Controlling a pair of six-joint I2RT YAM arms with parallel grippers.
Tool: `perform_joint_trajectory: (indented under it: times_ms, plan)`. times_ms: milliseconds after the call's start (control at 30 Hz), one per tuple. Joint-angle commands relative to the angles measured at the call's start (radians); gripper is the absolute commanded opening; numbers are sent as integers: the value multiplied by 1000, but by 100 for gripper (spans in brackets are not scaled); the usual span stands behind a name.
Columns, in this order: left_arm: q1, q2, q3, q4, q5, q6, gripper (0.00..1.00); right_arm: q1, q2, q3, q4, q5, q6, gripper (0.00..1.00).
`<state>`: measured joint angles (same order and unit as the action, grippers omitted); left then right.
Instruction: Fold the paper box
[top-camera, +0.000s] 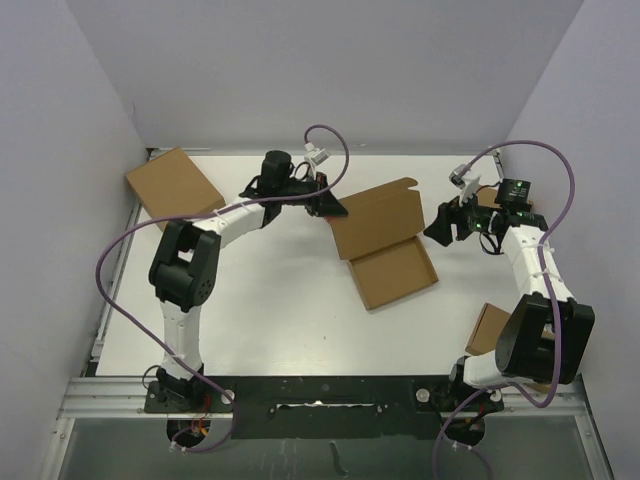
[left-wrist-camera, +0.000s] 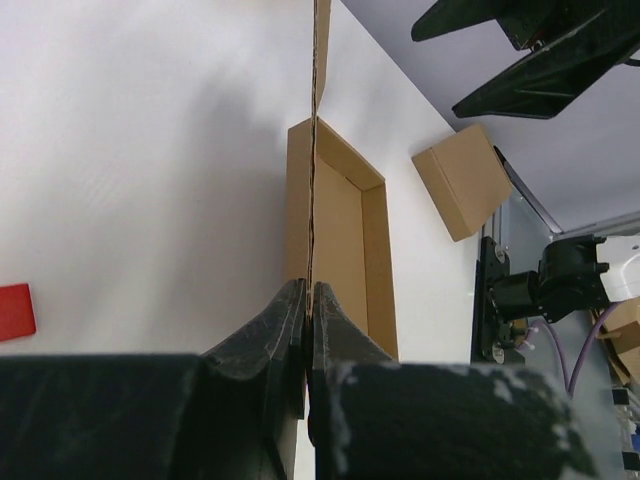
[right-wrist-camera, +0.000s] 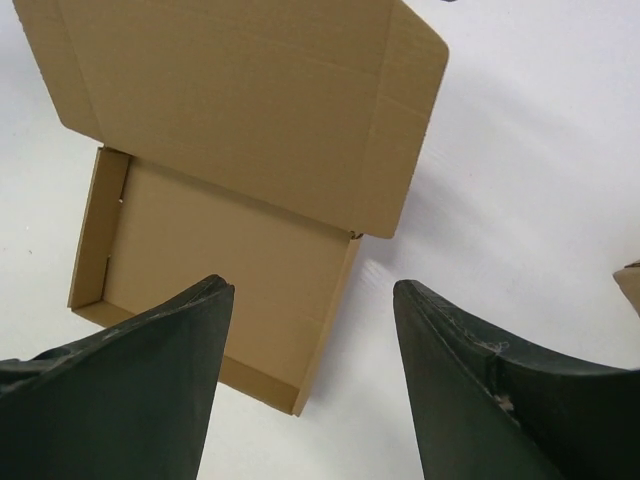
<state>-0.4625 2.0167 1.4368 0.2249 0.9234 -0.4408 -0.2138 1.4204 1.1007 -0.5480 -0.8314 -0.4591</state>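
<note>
Two robot arms flank one paper box (top-camera: 392, 268) lying near the middle of the white table (top-camera: 270, 300), as we see it from above. The box is part-formed. Its shallow tray (top-camera: 397, 275), side walls already standing, sits toward 5 o'clock, and its broad lid panel (top-camera: 378, 215) opens out toward 12 o'clock, hinged along the tray's far wall.

The left claw (top-camera: 328, 205) is at the lid's 9 o'clock edge. In our left wrist view, the left claw (left-wrist-camera: 308, 295) is clamped tight on that edge, the cardboard (left-wrist-camera: 318, 60) running edge-on away from the pinched tips, raised off the table, with the tray (left-wrist-camera: 345, 235) just beside it.

The right claw (top-camera: 438, 225) hangs at the lid's 3 o'clock side, near the box but apart from it. From the right wrist we see the right claw (right-wrist-camera: 310, 288) spread wide and holding nothing, with the lid panel (right-wrist-camera: 250, 100) and tray (right-wrist-camera: 220, 270) in front of it.

A closed brown box (top-camera: 172, 185) rests at the table's 10 o'clock corner, and another brown box (top-camera: 490, 328) sits at 4 o'clock beside the right arm. A red block (left-wrist-camera: 15, 310) shows at 9 o'clock in the left wrist view.
</note>
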Motion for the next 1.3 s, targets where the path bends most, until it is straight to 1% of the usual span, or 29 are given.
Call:
perform_joint_trajectory:
  times_ms: [0, 67, 133, 267, 300, 333, 400, 533, 600, 667, 767, 833, 867, 900, 967, 1033, 1100, 1167, 1267]
  plan:
    - [-10, 106, 169, -112, 56, 3, 4, 4, 26, 3, 5, -28, 10, 66]
    - [-10, 136, 222, -163, 28, 3, 15, 4, 28, 3, 5, -28, 8, 66]
    - [-9, 152, 270, -237, -32, 14, 27, 4, 30, 2, 6, -28, 8, 66]
    - [0, 140, 363, -362, -226, 67, 49, 6, 31, 2, 6, -30, 10, 66]
    - [4, 128, 377, -385, -268, 82, 52, 7, 31, 1, 6, -29, 10, 67]
    - [10, 114, 384, -398, -354, 92, 54, 6, 31, 1, 6, -31, 11, 66]
    - [23, 68, 360, -401, -466, 99, 57, 5, 29, 1, 6, -34, 11, 66]
    - [52, -46, 235, -347, -651, 49, 60, 5, 29, 0, 9, -36, 14, 67]
    - [58, -90, 172, -331, -741, -15, 59, 5, 30, 1, 10, -37, 13, 67]
    - [56, -108, 142, -363, -829, -109, 58, 6, 31, 1, 11, -38, 15, 67]
    - [43, -72, 174, -490, -904, -281, 53, 7, 31, -1, 13, -39, 16, 67]
    - [17, -18, 258, -666, -987, -354, 53, 7, 31, -1, 14, -38, 16, 67]
    - [-2, 21, 325, -762, -1044, -377, 53, 8, 29, -2, 13, -39, 16, 67]
    - [-22, 64, 402, -856, -1098, -396, 54, 7, 28, -2, 14, -39, 17, 67]
    - [-52, 161, 566, -1038, -1189, -431, 61, 6, 26, -2, 14, -39, 16, 67]
    - [-70, 249, 736, -1165, -1232, -456, 62, 6, 23, -4, 14, -39, 17, 67]
    - [-80, 315, 838, -1230, -1235, -468, 64, 6, 20, -4, 16, -40, 16, 67]
    - [-93, 371, 924, -1269, -1235, -468, 66, 5, 18, -4, 16, -41, 16, 67]
    - [-103, 453, 1045, -1311, -1216, -463, 66, 7, 16, -5, 16, -40, 14, 67]
